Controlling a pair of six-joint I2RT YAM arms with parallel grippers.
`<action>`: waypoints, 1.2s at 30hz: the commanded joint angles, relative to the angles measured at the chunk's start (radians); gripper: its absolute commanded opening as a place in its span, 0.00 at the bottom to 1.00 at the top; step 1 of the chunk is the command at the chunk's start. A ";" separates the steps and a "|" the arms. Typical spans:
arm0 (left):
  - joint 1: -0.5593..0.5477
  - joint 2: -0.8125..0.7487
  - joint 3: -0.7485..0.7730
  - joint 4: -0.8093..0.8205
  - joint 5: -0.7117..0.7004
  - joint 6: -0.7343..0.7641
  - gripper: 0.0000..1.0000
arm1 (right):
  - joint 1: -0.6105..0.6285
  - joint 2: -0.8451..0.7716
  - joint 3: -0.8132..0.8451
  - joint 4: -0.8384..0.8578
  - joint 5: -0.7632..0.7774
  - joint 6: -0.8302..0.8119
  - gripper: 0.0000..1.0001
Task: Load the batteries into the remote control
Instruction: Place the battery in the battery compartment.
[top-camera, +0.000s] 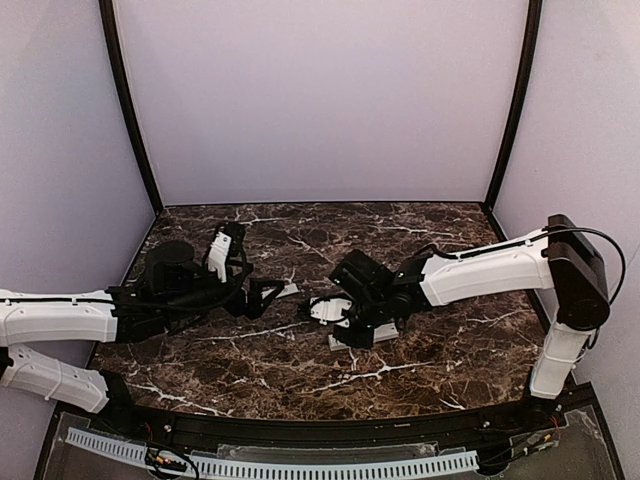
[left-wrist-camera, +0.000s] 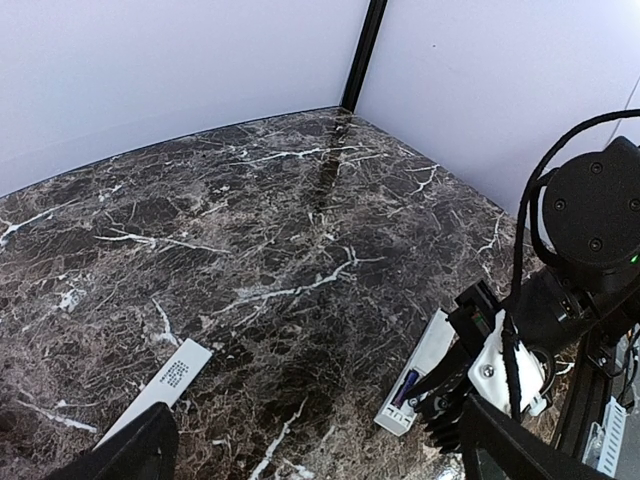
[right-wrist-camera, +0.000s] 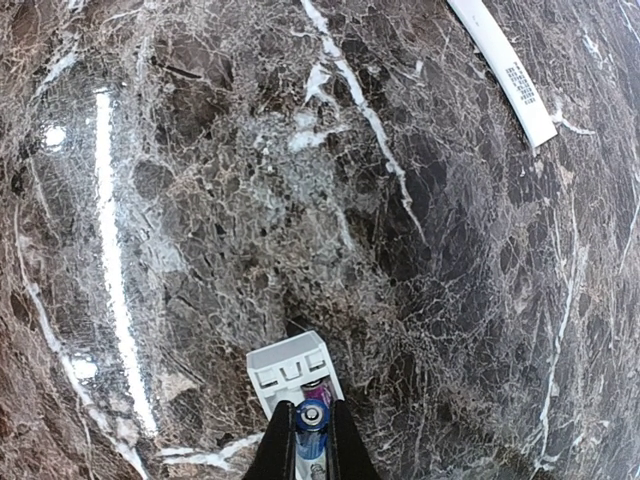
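**Q:** What carries everything in this scene?
**A:** A dark, white-veined marble bench (top-camera: 420, 370), closed in by plain pale walls (top-camera: 320, 90).

**Q:** And the two large bodies reaching over it?
**A:** The left arm (top-camera: 60, 320) comes in from the left edge and the right arm (top-camera: 490, 270) from the right. Both stretch low toward the middle of the bench.

**Q:** How does each pincer stand?
**A:** The left pincer (left-wrist-camera: 318, 440) is spread wide and holds nothing, with bare marble between its fingers. The right pincer (right-wrist-camera: 310, 425) is pressed together, pinching a blue battery between its fingertips.

**Q:** Where is the remote?
**A:** The remote (right-wrist-camera: 287, 367) lies flat on the bench near the middle, directly under the right pincer. It is white and slim, and its battery compartment is open at the end that shows.

**Q:** What is the other white object?
**A:** A thin white strip (left-wrist-camera: 165, 385) with small dark print. It lies flat on the marble just ahead of the left pincer, apart from the remote and on its left.

**Q:** And the smallest item?
**A:** The battery (right-wrist-camera: 311, 413), a little blue cylinder. It is held lengthwise over the open compartment. Whether it already rests in the slot cannot be told.
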 joint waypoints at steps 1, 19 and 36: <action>0.005 0.009 0.001 0.013 0.013 0.008 0.99 | 0.008 -0.026 0.005 0.003 0.015 -0.015 0.00; 0.005 0.020 0.020 0.000 0.012 0.017 0.99 | 0.009 -0.004 -0.014 -0.033 -0.002 -0.012 0.02; 0.006 0.054 0.051 -0.040 0.045 0.015 0.99 | -0.047 -0.160 -0.025 0.020 -0.042 0.110 0.41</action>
